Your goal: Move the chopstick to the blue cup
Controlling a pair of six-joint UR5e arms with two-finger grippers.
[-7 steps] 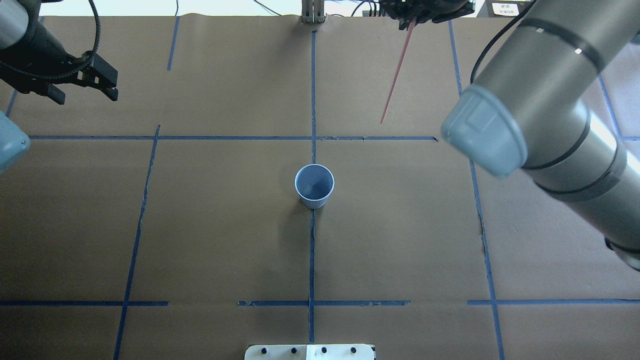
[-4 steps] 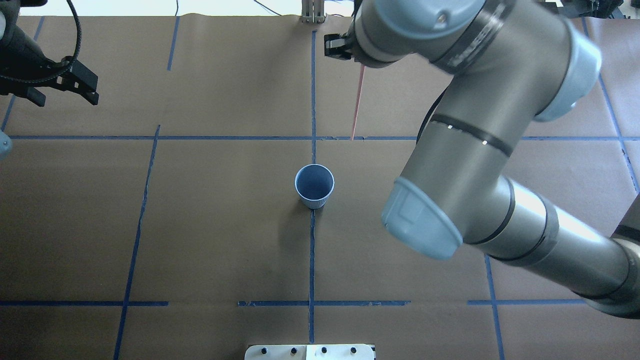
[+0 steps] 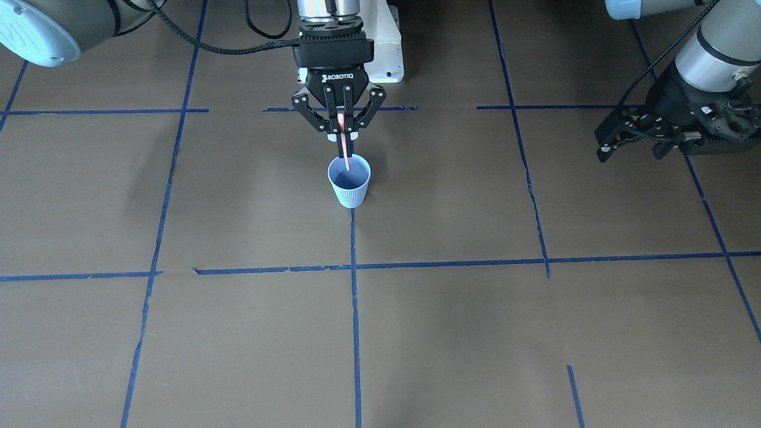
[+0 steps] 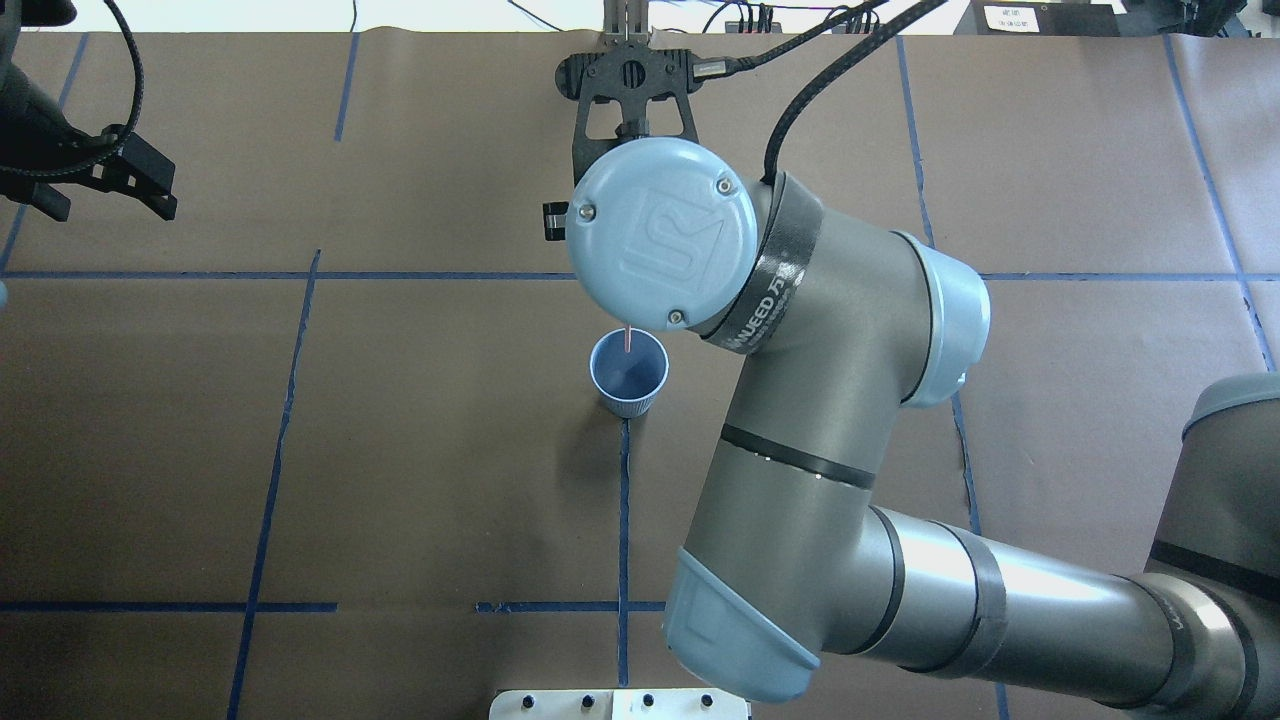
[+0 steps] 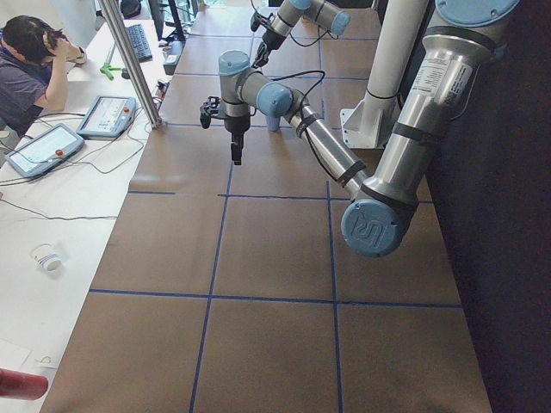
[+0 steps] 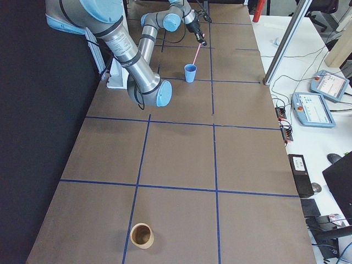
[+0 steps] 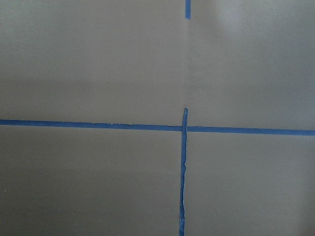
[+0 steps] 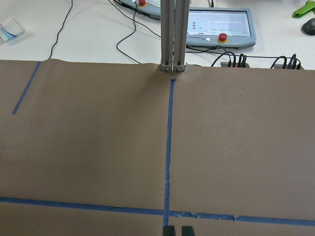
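Observation:
The blue cup [image 3: 349,185] stands upright at the table's middle; it also shows in the overhead view [image 4: 630,375] and the exterior right view [image 6: 190,72]. My right gripper [image 3: 343,138] hangs tilted above and behind it, shut on the pinkish-red chopstick [image 3: 344,151]. The stick hangs at a clear slant with its lower tip [image 4: 627,342] in the cup's mouth by the rim. In the overhead view the right wrist hides the gripper. My left gripper [image 4: 160,195] is open and empty at the far left, well away from the cup [image 3: 603,151].
The table is brown paper with blue tape lines [image 4: 624,520]. A metal post [image 4: 626,25] stands at the far edge. A white bracket [image 4: 620,704] sits at the near edge. A brown paper cup [image 6: 142,235] stands at the table's right end. The right arm's elbow [image 4: 800,520] overhangs the table's right-centre.
My right arm has swung in from the back right to above the cup, carrying the chopstick; its tip now sits in the cup's mouth. The left gripper has drifted a little left.

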